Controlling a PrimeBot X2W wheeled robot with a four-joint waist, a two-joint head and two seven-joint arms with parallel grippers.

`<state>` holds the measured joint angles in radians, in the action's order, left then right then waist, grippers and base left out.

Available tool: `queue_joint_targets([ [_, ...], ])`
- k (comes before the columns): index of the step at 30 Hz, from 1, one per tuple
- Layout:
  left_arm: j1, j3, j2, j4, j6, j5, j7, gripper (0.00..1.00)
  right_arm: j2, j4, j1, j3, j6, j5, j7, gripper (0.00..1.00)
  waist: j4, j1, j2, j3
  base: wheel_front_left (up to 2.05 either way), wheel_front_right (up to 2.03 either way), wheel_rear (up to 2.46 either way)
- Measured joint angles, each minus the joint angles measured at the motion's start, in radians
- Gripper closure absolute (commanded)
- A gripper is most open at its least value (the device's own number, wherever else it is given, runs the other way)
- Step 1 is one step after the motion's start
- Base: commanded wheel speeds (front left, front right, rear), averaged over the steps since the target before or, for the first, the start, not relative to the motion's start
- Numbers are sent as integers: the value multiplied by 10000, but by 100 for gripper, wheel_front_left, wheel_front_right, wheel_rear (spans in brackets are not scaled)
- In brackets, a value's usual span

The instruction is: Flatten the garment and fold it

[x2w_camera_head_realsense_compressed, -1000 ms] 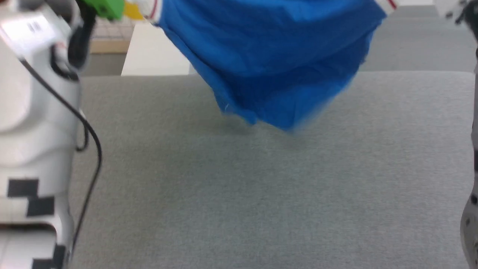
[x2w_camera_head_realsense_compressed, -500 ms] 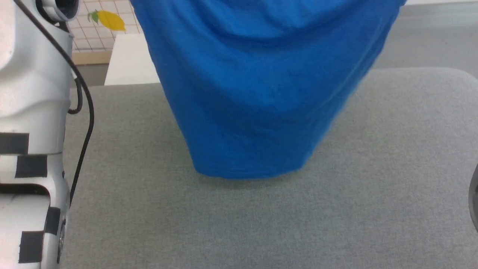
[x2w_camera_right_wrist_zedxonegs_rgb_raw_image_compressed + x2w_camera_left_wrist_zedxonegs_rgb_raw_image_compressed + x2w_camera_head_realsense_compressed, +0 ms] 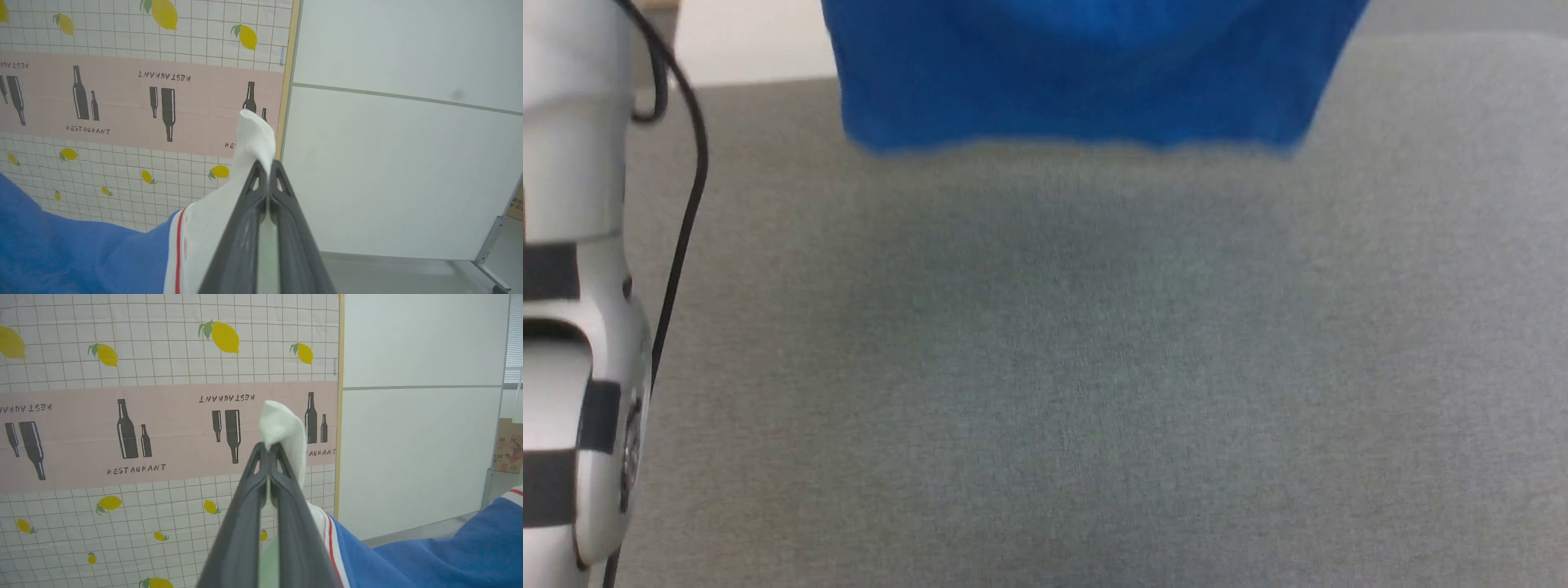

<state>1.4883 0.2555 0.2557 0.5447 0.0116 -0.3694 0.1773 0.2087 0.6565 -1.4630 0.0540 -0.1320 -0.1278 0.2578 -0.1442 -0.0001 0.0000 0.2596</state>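
Garment (image 3: 1078, 73) is up in the air, slung between both arms. In the head view its blue body hangs down from the top edge, centre frame, over the far part of the grey surface (image 3: 1045, 392). The bottom hem runs roughly level and is blurred. A soft darker patch sits on the surface just below the hem. Can't tell whether the hem touches the surface.

Left gripper (image 3: 267, 446): jaws pressed together, pinching white cloth of the garment. A tuft of white pokes out past the tips, and more white runs down the right side of the fingers to a red-striped edge, then blue, which sags away to the lower right of the left wrist view.

Right gripper (image 3: 267, 163): same deal. Jaws clamped on white cloth, a white tuft above the tips, and a red-striped edge and blue cloth falling away to the lower left of the right wrist view.

Both wrist views look at a wall covering (image 3: 122, 416) with a grid, lemons, bottles and "RESTAURANT" lettering, next to a plain white panel (image 3: 421, 449). A cardboard box (image 3: 508, 447) sits at the far right of the left wrist view.

In the head view, the left forearm (image 3: 572, 310), pale with dark patches, stands at the left edge with a black cable (image 3: 686, 204) looping down it.
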Motion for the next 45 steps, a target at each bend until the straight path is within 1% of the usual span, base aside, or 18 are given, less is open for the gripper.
queue_joint_targets([
  [4, 853, 119, -297, 33, 188, 334, -855, 100, 198, -33, -755, 81, 0, 600, -675, 100, -21, 0, 0, 772, 0, 0, 0],
  [7, 1440, 117, -414, 211, 295, 443, -1620, 100, 357, 21, -1277, -71, 0, 1080, -1195, 100, -1, 1, 0, 1336, 0, 0, 0],
  [10, 1884, 115, -558, 556, 288, 433, -2165, 100, 525, 176, -1717, -267, 0, 1402, -1588, 100, 67, 1, 0, 1897, 0, 0, 0],
  [15, 1981, 144, -719, 1204, 111, 385, -2819, 100, 775, 803, -1983, -341, 0, 1574, -2031, 100, 288, 2, 0, 2590, 0, 0, 0],
  [21, 1996, 94, -727, 1753, 98, 332, -3469, 100, 863, 1306, -2158, -495, 0, 1783, -2550, 100, 596, 2, 0, 3191, 0, 0, 0],
  [24, 2017, 61, -788, 1898, -38, 190, -3603, 100, 901, 1446, -2223, -738, 0, 1804, -2775, 100, 681, 2, 0, 3444, 0, 0, 0],
  [26, 2027, 67, -798, 1967, -203, 115, -3676, 100, 934, 1570, -2238, -988, 0, 1745, -2911, 100, 725, 2, 0, 3614, 0, 0, 0],
  [29, 1958, 38, -790, 2008, -541, -56, -3789, 100, 989, 1693, -2205, -1457, 0, 1354, -3219, 100, 793, 3, 0, 3769, 0, 0, 0],
  [31, 1755, -48, -780, 1906, -767, -370, -3829, 100, 1060, 1691, -2107, -1833, 0, 953, -3400, 100, 853, 3, 0, 3784, 0, 0, 0],
  [35, 834, -105, -621, 1346, -1118, -930, -3655, 100, 1413, 1365, -1405, -2637, 0, -428, -3620, 100, 928, 3, 0, 3654, 0, 0, 0],
  [38, -144, -125, -431, 477, -1256, -1452, -3233, 100, 1914, 723, -629, -2915, 0, -1766, -3509, 100, 987, 2, 0, 3477, 0, 0, 0],
  [42, -1683, -236, -8, -1361, -1296, -2224, -2393, 100, 2909, -711, 585, -2811, 0, -3289, -3080, 100, 1098, 2, 0, 3248, 0, 0, 0],
  [43, -2131, -311, 90, -1873, -1273, -2366, -2173, 100, 3164, -1085, 966, -2721, 0, -3567, -2938, 100, 1124, 1, 0, 3199, 0, 0, 0],
  [45, -3001, -470, 224, -2788, -1110, -2654, -1766, 100, 3471, -1703, 1688, -2472, 0, -4036, -2704, 100, 1162, 1, 0, 3125, 0, 0, 0],
])
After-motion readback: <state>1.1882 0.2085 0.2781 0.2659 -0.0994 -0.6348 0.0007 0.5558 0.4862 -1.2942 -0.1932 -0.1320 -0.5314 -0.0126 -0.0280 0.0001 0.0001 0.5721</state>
